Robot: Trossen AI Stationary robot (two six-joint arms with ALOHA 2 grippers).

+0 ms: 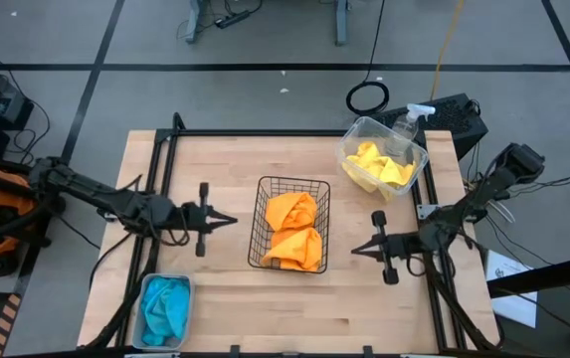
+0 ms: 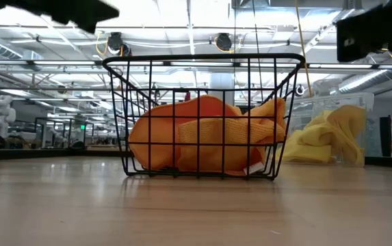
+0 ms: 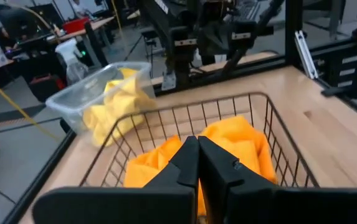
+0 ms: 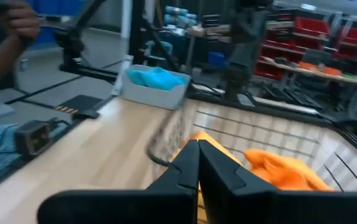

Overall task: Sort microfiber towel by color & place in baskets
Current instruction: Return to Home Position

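Left gripper (image 1: 231, 221) and right gripper (image 1: 355, 251), both closed and empty, flank my black wire basket (image 1: 257, 229) on the pale wooden tabletop (image 1: 225, 308); grey taped floor (image 1: 265, 40) beyond.

Basket (image 1: 261, 214) sits mid-table (image 1: 225, 298), two towels (image 1: 292, 231) piled in it, one behind the other. Left gripper (image 1: 230, 221) hangs just left of it and right gripper (image 1: 356, 250) just right, both pointing in at it, neither touching. Up in the far right corner there's the tub (image 1: 352, 134) with a towel heap (image 1: 379, 165) inside, and the bottle (image 1: 413, 119) right behind it at the table's edge. Down in the near left corner is the tray (image 1: 168, 277), a towel wad (image 1: 165, 310) in it. Tub and tray lie well apart, with the basket between them.
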